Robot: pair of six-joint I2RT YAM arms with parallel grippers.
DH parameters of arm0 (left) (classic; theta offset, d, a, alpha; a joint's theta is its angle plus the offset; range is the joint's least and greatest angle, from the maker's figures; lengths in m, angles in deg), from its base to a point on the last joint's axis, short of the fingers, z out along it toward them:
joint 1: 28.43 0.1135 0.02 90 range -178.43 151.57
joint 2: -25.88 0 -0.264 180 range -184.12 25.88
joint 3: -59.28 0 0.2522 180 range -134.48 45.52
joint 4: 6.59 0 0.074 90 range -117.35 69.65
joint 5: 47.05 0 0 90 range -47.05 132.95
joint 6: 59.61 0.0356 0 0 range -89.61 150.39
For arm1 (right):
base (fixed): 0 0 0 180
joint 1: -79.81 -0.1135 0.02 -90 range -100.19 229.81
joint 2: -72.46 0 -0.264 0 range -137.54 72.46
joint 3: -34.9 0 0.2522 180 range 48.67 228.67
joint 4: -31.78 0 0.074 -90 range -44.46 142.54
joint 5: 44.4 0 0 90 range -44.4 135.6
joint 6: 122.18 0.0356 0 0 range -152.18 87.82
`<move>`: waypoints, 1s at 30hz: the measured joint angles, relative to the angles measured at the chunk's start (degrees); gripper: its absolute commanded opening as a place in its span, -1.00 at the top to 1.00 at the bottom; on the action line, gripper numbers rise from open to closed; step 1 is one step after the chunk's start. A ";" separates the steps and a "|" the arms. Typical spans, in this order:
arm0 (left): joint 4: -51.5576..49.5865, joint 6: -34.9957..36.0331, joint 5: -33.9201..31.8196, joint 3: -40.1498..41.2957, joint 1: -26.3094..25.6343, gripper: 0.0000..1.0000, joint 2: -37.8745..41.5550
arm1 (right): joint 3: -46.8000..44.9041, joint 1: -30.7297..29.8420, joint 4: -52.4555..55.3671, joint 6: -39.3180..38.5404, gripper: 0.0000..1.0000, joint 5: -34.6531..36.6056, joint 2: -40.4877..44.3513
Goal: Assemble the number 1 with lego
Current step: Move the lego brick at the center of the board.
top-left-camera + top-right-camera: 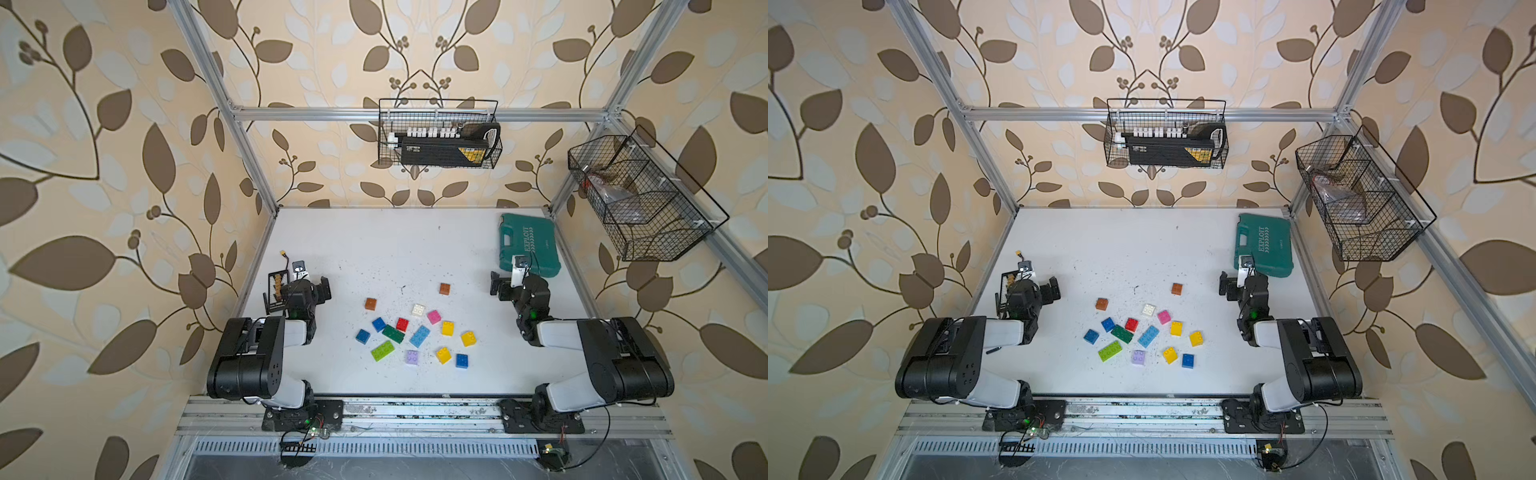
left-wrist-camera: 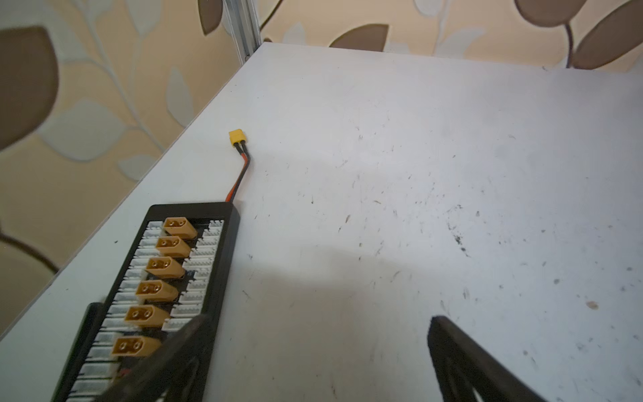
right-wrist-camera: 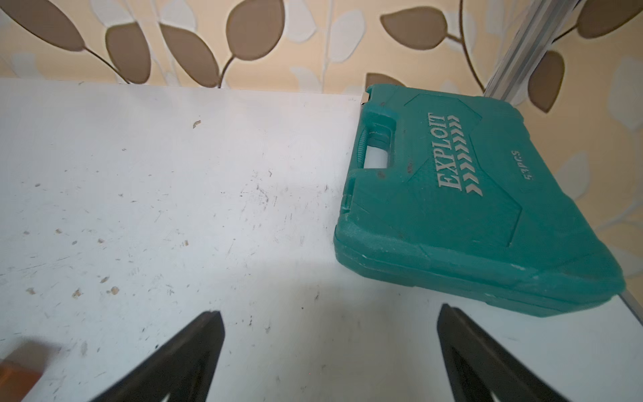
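While the lego bricks (image 1: 419,336) lie scattered loose on the table (image 1: 374,249), left gripper (image 2: 318,323) and right gripper (image 3: 330,311) are held spread wide, empty.

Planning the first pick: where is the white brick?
In both top views the white brick lies mid-table, at the cluster's far edge, left of the pink brick.

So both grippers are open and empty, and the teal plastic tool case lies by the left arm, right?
No, the teal plastic tool case lies by the right arm, in both top views; the left gripper and right gripper are open and empty.
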 measured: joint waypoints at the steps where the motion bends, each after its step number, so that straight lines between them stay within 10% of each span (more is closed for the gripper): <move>1: 0.00 0.00 0.00 0.00 0.00 -0.98 0.00 | 0.00 0.00 0.00 0.00 -0.99 0.00 0.00; 30: -7.28 -1.07 1.27 -2.99 2.05 -0.98 1.25 | -0.96 -4.26 3.72 -0.61 -0.99 5.70 5.27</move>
